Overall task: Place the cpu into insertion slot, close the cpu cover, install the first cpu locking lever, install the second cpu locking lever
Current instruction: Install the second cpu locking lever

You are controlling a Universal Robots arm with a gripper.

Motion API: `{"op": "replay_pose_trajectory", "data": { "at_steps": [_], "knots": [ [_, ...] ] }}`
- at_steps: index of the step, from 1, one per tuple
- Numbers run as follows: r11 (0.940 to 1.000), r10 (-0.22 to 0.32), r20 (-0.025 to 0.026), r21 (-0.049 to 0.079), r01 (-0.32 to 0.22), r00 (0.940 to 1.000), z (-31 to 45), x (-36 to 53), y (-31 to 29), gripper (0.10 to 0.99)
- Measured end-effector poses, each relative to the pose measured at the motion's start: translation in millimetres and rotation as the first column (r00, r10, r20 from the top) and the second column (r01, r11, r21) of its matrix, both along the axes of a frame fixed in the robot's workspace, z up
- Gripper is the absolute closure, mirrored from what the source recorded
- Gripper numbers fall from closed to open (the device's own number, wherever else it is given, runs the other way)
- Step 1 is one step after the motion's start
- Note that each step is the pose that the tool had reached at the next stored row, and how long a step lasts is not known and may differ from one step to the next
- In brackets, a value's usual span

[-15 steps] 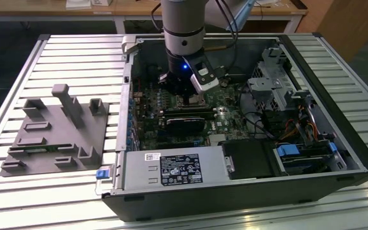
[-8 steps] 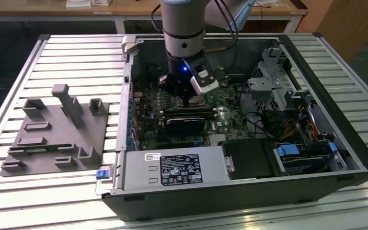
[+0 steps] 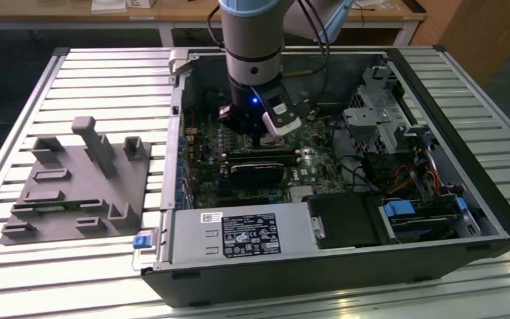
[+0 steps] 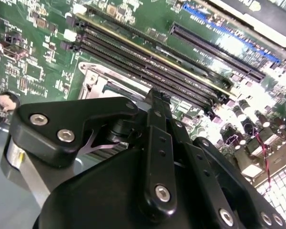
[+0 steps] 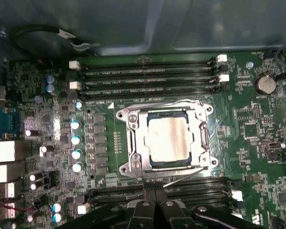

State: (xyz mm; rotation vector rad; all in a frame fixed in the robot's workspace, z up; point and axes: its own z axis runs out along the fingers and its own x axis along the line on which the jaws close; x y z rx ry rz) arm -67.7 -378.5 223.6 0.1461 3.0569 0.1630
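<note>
Wrist views close over motherboard (image 5: 257, 143).

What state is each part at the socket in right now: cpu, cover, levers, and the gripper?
cpu: seated flat in the insertion slot.
cpu cover: closed, framing the chip.
locking lever: one thin wire rod angled beside the socket's edge, apparently not latched.
gripper: low over the board beside the socket, holding nothing visible; the jaws are shut.

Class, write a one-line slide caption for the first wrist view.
The cpu sits in the insertion slot, framed by the cpu cover.
</note>
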Motion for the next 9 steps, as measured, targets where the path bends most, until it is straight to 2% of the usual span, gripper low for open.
{"op": "replay_pose_trajectory", "data": {
  "at_steps": [2,9],
  "knots": [
    [0.9998,0.000,0.0001,0.019,0.000,1.0000,-0.7,-0.6,-2.1,0.980],
    [0.9995,0.000,0.0000,0.032,0.000,1.0000,-3.7,-2.9,-8.7,0.980]
  ]
}}
